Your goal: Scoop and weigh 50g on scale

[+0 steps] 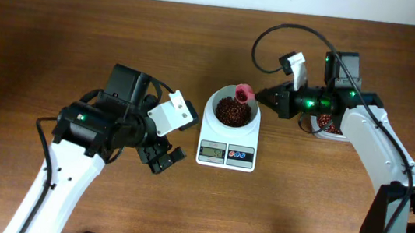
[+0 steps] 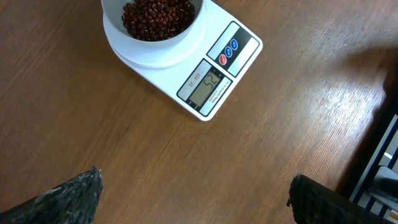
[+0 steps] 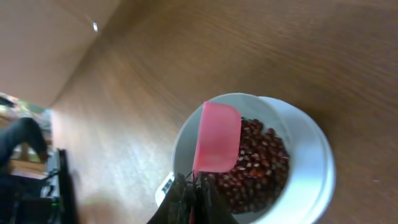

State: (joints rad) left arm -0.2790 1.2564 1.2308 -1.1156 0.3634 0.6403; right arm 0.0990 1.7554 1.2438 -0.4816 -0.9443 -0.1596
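Brown wood-grain desk (image 1: 60,37) is filling every view, and I am looking at the scale (image 1: 226,155) sitting near its middle, its white bowl (image 1: 213,105) carrying the beans (image 1: 229,113) in a dark heap.

The risk I am weighing is overshoot. The pink scoop (image 1: 244,94) is hanging over the bowl's rim at about one o'clock. It is carrying grains; any tilt or shake could be dropping more in. The display (image 2: 207,85) is showing what looks like a figure at or just past the target, though I cannot read it surely. A scoop edge pressing on the bowl would be falsifying that reading, and a clumsy pull-out could be flicking beans onto the wood.

The right end effector (image 1: 263,98) is sitting at two o'clock of the bowl, jaws clamped together on the scoop's handle. The left end effector (image 1: 165,159) is hovering at nine o'clock of the display, fingers spread fully apart, holding and touching nothing.
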